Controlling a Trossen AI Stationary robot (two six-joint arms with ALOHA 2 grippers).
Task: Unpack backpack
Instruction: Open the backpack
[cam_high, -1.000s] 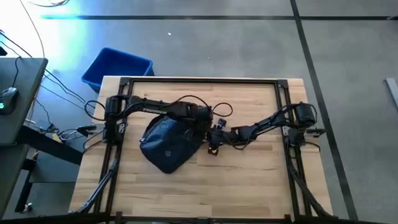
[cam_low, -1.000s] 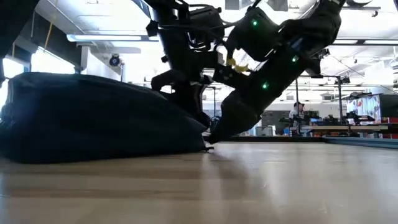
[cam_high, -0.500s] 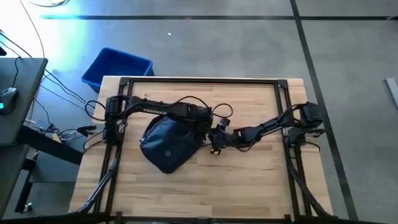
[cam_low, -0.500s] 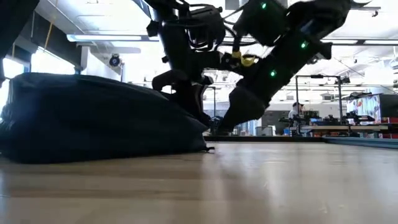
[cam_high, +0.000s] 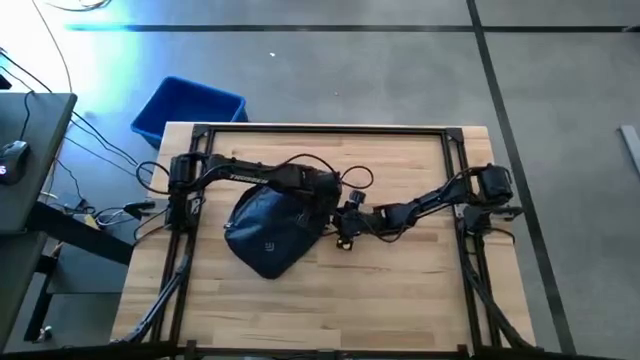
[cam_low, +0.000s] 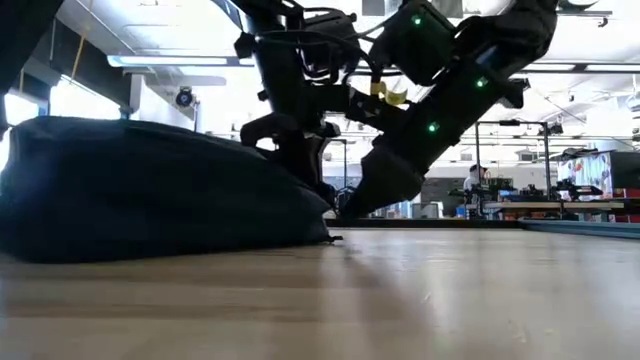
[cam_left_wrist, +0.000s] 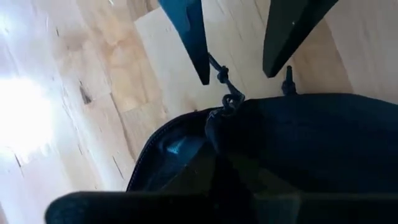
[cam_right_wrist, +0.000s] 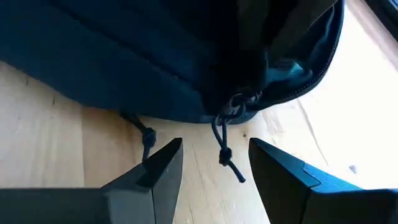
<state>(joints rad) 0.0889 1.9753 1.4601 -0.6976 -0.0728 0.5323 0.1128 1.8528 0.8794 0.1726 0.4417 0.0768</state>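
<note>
While the soft dark navy fabric backpack (cam_high: 270, 228) lies flat on the pale wooden surface (cam_high: 400, 280), left of centre, both arms meet at its right edge. Left gripper (cam_left_wrist: 236, 46): jaws closed, gripping the backpack's fabric by a knotted black zipper cord (cam_left_wrist: 222, 81) at the partly unzipped opening. Right gripper (cam_right_wrist: 214, 165): jaws wide, straddling a dangling black cord (cam_right_wrist: 225, 152) without touching it, the backpack just beyond the fingertips. Bright blue plastic bin (cam_high: 188, 108) sits on the floor beyond the surface's far left corner.
</note>
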